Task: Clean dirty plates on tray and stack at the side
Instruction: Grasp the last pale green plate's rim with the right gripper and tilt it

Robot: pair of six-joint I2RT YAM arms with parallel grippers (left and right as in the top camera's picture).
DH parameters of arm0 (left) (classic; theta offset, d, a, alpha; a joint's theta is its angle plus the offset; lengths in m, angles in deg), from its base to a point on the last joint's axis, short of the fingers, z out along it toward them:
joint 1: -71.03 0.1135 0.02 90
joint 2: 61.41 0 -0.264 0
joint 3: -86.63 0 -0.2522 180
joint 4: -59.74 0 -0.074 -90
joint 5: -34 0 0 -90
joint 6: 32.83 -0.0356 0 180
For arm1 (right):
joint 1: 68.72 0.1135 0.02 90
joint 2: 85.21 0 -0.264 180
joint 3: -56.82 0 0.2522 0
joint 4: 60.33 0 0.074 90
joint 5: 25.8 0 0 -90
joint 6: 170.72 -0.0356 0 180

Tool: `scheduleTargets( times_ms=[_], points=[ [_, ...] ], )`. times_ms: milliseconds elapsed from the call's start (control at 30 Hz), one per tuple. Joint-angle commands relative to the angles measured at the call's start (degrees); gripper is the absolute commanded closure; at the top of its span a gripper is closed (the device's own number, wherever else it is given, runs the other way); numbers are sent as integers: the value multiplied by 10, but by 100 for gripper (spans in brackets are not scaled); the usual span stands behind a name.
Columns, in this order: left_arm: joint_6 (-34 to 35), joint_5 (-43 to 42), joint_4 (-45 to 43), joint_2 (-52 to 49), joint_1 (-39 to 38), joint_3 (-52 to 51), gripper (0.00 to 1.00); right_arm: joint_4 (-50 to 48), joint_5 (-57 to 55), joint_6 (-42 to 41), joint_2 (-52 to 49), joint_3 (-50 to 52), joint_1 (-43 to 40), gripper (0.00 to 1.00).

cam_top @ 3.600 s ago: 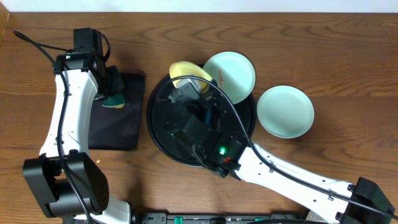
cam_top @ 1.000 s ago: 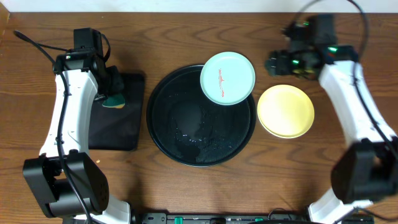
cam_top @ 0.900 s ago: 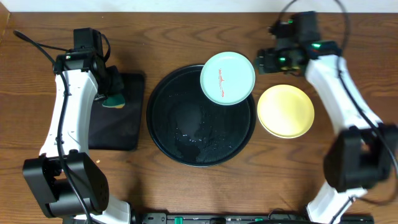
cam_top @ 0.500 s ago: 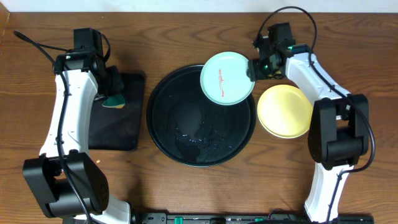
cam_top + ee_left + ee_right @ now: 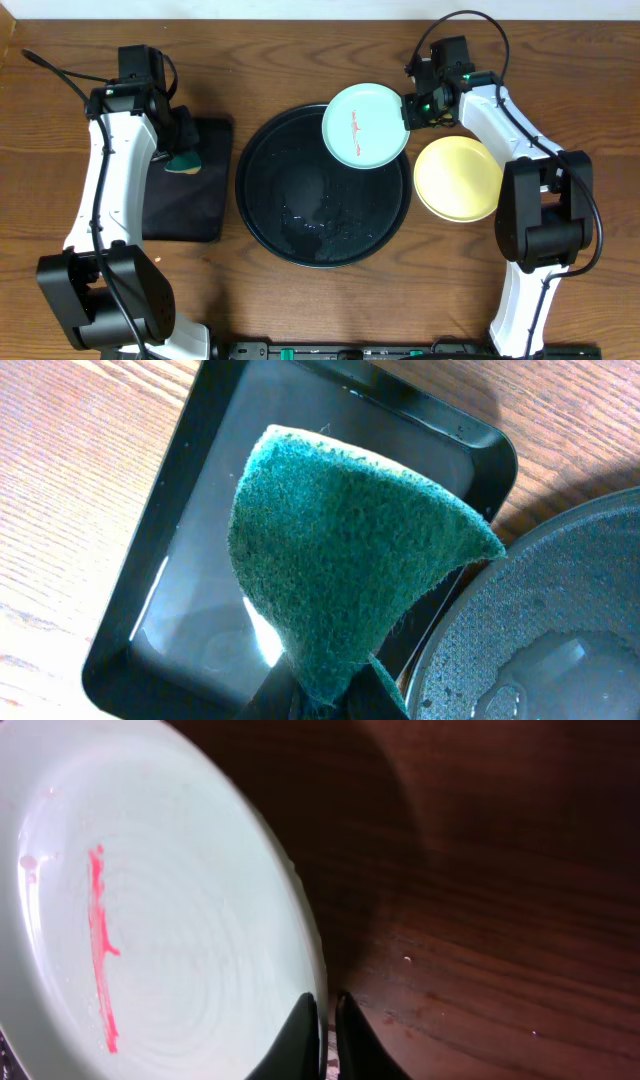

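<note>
Grained wood table, glossy round tray

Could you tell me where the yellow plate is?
Overhead, the yellow plate lies off the round tray, on its right, near the smeared mint plate.

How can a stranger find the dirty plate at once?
Find the large round black tray in the centre. The pale mint plate overlaps its far-right rim. Unlike the yellow plate beside it, it carries a thin red smear.
</note>
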Motion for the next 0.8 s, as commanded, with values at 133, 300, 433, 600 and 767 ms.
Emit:
scheduleTargets(
  times_ms=[133, 300, 433, 600, 767],
  points=[
    [5, 2, 1, -2, 1, 3, 93, 9, 26, -3, -5, -1, 24, 99],
    [5, 2, 1, -2, 1, 3, 93, 37, 58, -23, -5, -1, 48, 99],
    [5, 2, 1, -2, 1, 3, 93, 76, 58, -93, -5, -1, 65, 99],
    [5, 2, 1, -2, 1, 3, 93, 122, 110, -135, -5, -1, 81, 99],
    [5, 2, 1, -2, 0, 3, 93, 146, 83, -144, -5, 0, 100, 99]
  ],
)
